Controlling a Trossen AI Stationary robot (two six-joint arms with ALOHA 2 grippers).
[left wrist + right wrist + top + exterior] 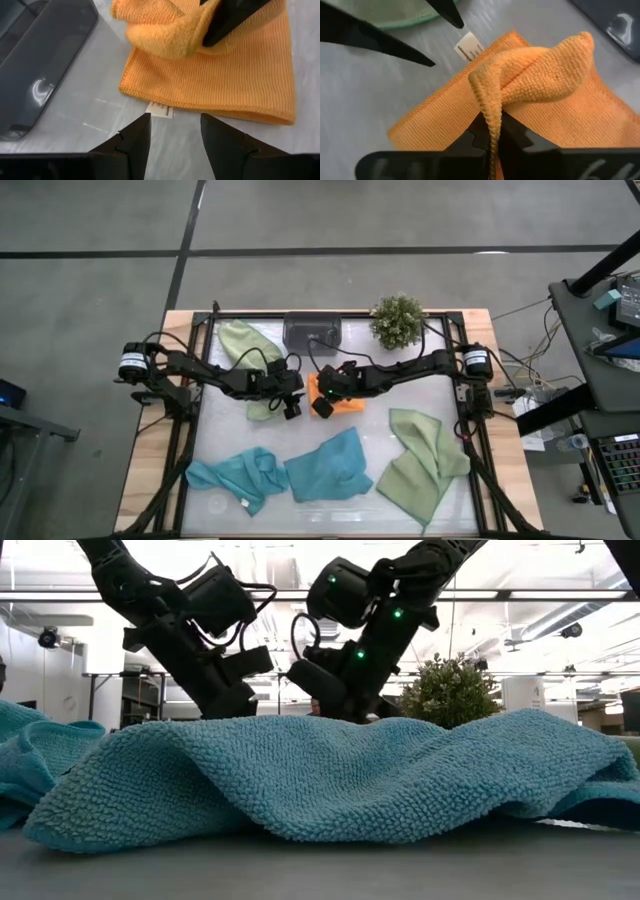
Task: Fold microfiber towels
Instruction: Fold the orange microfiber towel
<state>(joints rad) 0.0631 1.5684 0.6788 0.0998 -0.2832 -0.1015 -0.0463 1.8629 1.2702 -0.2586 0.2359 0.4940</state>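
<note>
Right tool (492, 132) pinches the orange towel (555, 112).
Left tool (175, 130) stands open just beside its label (161, 109).

Robotics lab, open hall with ceiling beams (560, 595), concrete floor (90, 240) (taped lines), cabled equipment desk (600, 330)

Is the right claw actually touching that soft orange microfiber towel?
Touching. The right wrist view shows the right claw shut on a raised fold of the soft orange microfiber towel, the cloth pinched between its dark fingers.
</note>
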